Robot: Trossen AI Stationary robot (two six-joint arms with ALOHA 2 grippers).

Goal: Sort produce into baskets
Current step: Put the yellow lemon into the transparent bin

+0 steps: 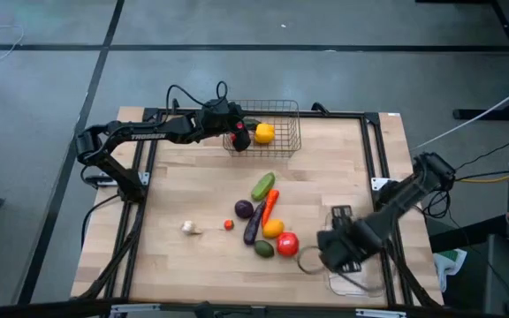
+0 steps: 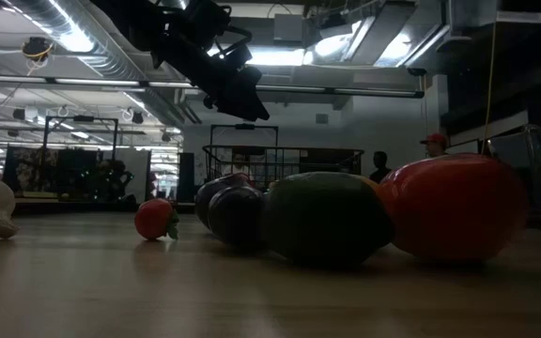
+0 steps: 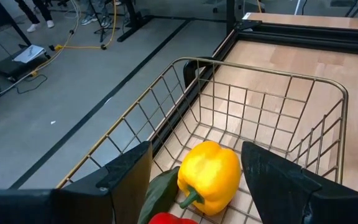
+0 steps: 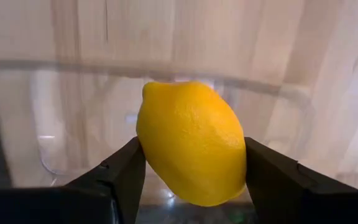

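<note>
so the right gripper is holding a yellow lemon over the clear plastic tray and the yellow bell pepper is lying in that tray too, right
Not quite. The right gripper does hold the yellow lemon over the clear plastic tray, but the yellow bell pepper lies in the metal wire-mesh basket, as the left wrist view shows.

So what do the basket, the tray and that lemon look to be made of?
Basket: thin metal wire with a brassy sheen, joined into an open grid. Tray: clear, glossy plastic by the look; the wood table shows through its walls. Lemon, held in the right end effector over the tray: probably moulded plastic or foam, matte with a fine pebbled skin and uniform yellow.
</note>
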